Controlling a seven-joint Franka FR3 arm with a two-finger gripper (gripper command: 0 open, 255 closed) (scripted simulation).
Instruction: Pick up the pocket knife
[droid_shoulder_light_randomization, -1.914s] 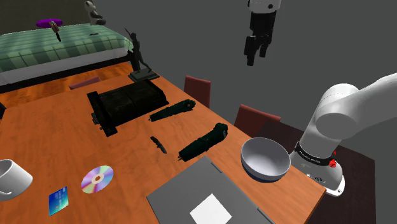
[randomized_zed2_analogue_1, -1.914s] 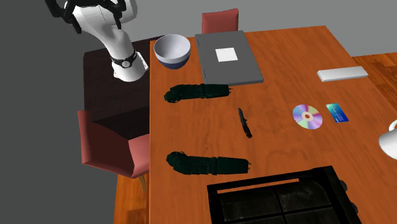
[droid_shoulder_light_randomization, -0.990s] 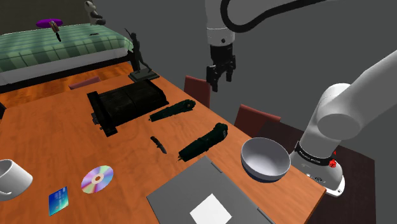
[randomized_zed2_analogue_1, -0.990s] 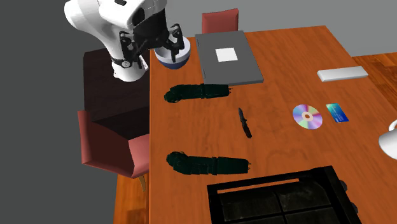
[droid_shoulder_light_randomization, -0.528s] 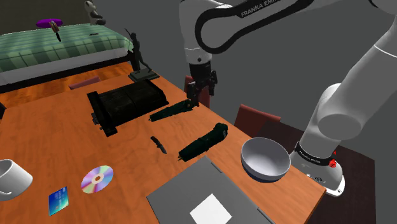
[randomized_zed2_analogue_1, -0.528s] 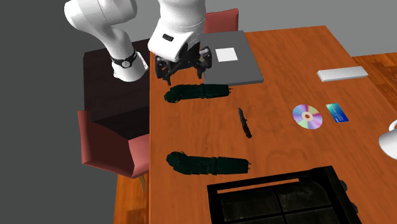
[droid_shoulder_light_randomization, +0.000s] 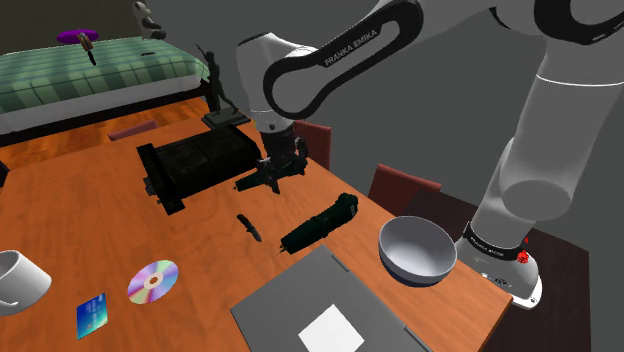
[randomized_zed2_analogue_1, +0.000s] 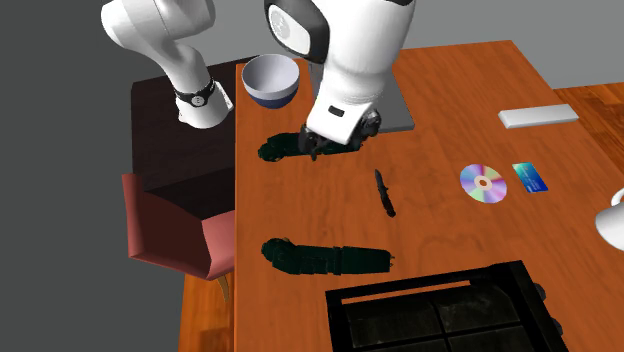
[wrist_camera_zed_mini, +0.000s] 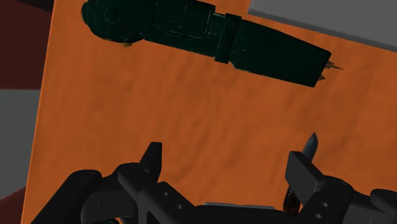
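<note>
The pocket knife (droid_shoulder_light_randomization: 250, 227) is small, black and slim. It lies flat on the orange wooden table (droid_shoulder_light_randomization: 90, 220), between two long dark objects. In the second exterior view the knife (randomized_zed2_analogue_1: 384, 192) is near the table's middle. My gripper (droid_shoulder_light_randomization: 269, 182) hangs low over the table, open with nothing between its fingers. In the second exterior view the gripper (randomized_zed2_analogue_1: 338, 140) covers one end of the long dark object (randomized_zed2_analogue_1: 285, 147) closest to the bowl. In the wrist view the gripper (wrist_camera_zed_mini: 226, 162) faces bare table, and the knife's tip (wrist_camera_zed_mini: 310, 142) shows just past one finger (wrist_camera_zed_mini: 299, 168).
A grey-white bowl (droid_shoulder_light_randomization: 417, 250) and a flat grey laptop (droid_shoulder_light_randomization: 320, 310) sit near the stand. A second long dark object (randomized_zed2_analogue_1: 325, 258) and a black box (droid_shoulder_light_randomization: 200, 160) lie past the knife. A CD (randomized_zed2_analogue_1: 483, 183), a blue card (randomized_zed2_analogue_1: 530, 176) and a white mug (droid_shoulder_light_randomization: 15, 280) are farther out. Red chairs (randomized_zed2_analogue_1: 175, 235) line the table's edge.
The arm has swung down from high above the bowl, across the table's edge, to just above the table beside the long dark object. The fingers stayed open. Nothing on the table moved.
</note>
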